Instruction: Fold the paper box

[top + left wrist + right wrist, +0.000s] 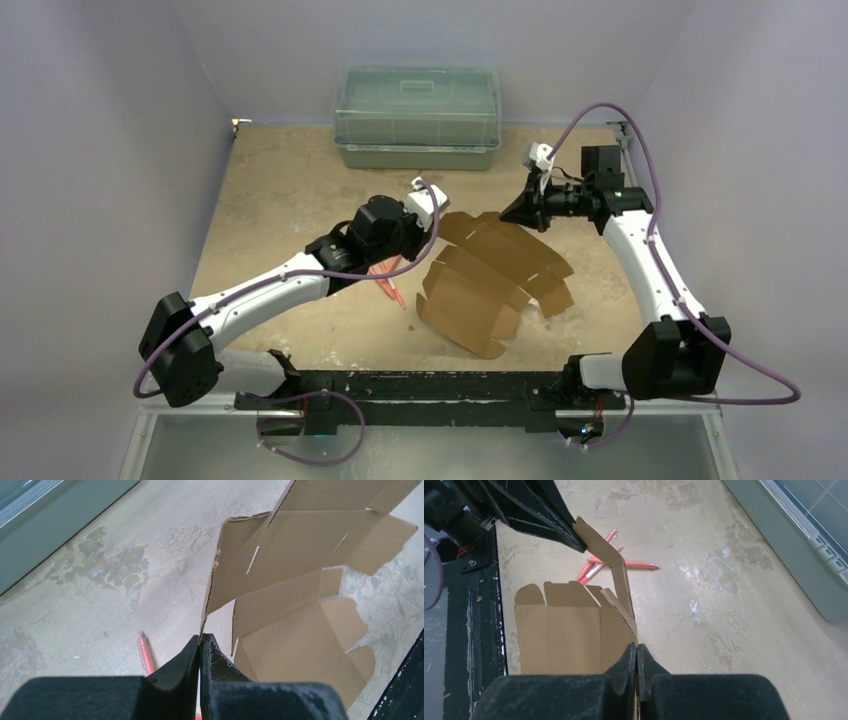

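Left gripper [201, 647], bottom centre, and right gripper [637, 655] each clamped an edge of the paper box [480, 290], barely creased mid-frame; folding appeared early, panels next likely needing coordinated creasing upright.

paper box [490, 285] part-unfolded mid-table; left hand [432, 225], right hand [508, 215] at far flaps

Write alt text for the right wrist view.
The right end effector, shut, pinches an edge of a partly folded brown paper box; the left end effector pinches its far flap. Beyond, red pens lie on the table.
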You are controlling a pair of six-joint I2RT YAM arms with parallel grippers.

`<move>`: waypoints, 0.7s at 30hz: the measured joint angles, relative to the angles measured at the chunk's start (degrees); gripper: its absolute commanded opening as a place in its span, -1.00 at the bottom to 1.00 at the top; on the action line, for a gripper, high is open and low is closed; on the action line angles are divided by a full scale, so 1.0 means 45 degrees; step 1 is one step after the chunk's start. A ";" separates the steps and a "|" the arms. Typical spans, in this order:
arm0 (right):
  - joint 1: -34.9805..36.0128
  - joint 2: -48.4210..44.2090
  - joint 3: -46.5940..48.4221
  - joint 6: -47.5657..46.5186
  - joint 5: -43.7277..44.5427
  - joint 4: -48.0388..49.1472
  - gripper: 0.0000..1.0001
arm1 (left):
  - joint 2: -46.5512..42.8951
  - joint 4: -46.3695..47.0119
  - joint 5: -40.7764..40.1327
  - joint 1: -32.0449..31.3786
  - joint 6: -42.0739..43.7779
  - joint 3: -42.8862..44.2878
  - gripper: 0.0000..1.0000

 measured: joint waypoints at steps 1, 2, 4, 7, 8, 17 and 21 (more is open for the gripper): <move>0.0000 -0.0083 -0.0185 0.0243 -0.0015 0.0228 -1.00 | 0.0000 0.0015 0.0194 0.0151 -0.0092 0.0000 -1.00; 0.0000 -0.0170 -0.0398 0.0539 -0.0044 0.0539 -1.00 | 0.0000 0.0044 0.0495 0.0355 -0.0214 -0.0005 -1.00; 0.0005 -0.0355 -0.0884 0.1141 -0.0058 0.1263 -1.00 | -0.0005 0.0136 0.0918 0.0719 -0.0452 -0.0044 -0.95; 0.0000 -0.0690 -0.1821 0.2312 -0.0068 0.2569 -1.00 | 0.0000 0.0413 0.1496 0.1224 -0.0918 -0.0243 -0.73; 0.0000 -0.0743 -0.2021 0.2579 -0.0068 0.2822 -1.00 | -0.0005 0.0495 0.1588 0.1321 -0.1098 -0.0316 -0.66; -0.0214 -0.0816 -0.2793 0.4119 -0.0078 0.4376 -1.00 | -0.0559 0.1579 0.2506 0.1802 -0.2827 -0.1768 -0.25; -0.0214 -0.0821 -0.3172 0.4590 0.0092 0.4915 -1.00 | -0.1627 0.2006 0.3167 0.1797 -0.4022 -0.2540 0.04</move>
